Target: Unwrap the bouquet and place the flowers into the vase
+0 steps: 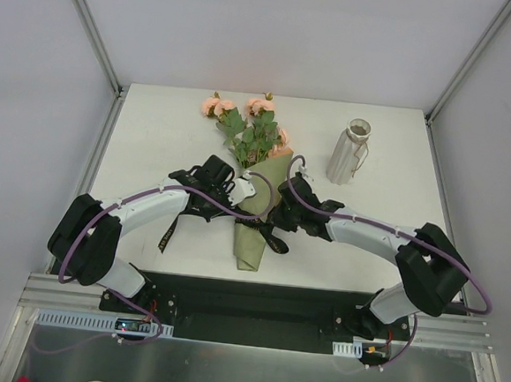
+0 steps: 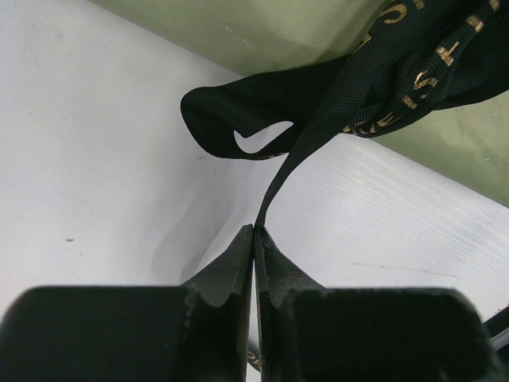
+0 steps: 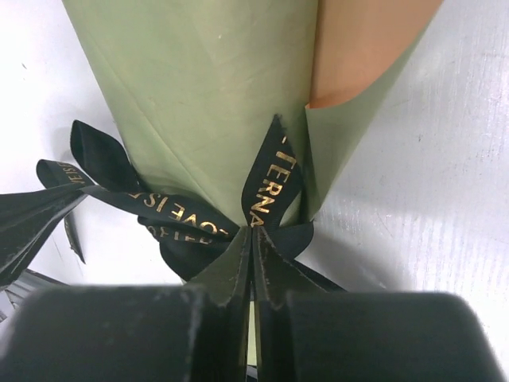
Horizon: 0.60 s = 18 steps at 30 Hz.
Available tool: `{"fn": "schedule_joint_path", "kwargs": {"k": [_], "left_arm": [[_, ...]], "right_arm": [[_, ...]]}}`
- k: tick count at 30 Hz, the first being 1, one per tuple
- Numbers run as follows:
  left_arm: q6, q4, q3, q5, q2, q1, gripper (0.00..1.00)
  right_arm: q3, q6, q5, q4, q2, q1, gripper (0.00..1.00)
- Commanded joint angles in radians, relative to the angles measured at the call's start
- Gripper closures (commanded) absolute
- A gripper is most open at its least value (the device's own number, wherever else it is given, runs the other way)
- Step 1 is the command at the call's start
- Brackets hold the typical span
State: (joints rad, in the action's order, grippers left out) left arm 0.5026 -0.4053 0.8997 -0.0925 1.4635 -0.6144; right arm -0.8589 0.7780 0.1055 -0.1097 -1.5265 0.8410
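We hold both arms bent in from the near edge, elbows out wide. Our left arm (image 1: 148,202) and right arm (image 1: 367,231) angle their forearms toward each other at mid-table, wrists near but apart. Our left gripper (image 2: 254,232) has its jaws pressed together on a strand of black ribbon (image 2: 318,119). Our right gripper (image 3: 253,232) is likewise closed, pinching a ribbon tail.

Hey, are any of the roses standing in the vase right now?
No, no stems rise from the vase, and the roses all lie in the paper cone beside it.
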Motion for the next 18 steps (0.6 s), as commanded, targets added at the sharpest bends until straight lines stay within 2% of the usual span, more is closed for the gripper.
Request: {"fn": "schedule_joint_path", "kwargs": {"k": [1,9,11,14,15,16,18], "left_arm": [[0.01,-0.009,-0.01,0.03,-0.037,0.001,0.98],[0.008,-0.021,-0.008,0.059,-0.061,0.01,0.99],[0.001,-0.046,0.011,0.05,-0.078,0.051,0.98],[-0.019,-0.088,0.071,0.005,-0.098,0.177,0.98],[-0.024,-0.099,0.09,-0.01,-0.1,0.215,0.98],[-0.033,-0.107,0.108,-0.039,-0.107,0.308,0.98],[-0.038,-0.127,0.152,-0.05,-0.111,0.391,0.99]], "right_arm": [[0.011,0.004,0.034,-0.004,0.078,0.009,0.99],[0.035,-0.023,0.115,-0.068,0.196,0.009,0.99],[0.038,-0.042,0.152,-0.12,0.235,0.007,0.99],[0.028,-0.083,0.238,-0.214,0.314,-0.006,0.99],[0.024,-0.098,0.282,-0.235,0.356,-0.026,0.99],[0.023,-0.106,0.302,-0.28,0.374,-0.04,0.99],[0.02,-0.138,0.341,-0.318,0.44,-0.109,0.99]]}}
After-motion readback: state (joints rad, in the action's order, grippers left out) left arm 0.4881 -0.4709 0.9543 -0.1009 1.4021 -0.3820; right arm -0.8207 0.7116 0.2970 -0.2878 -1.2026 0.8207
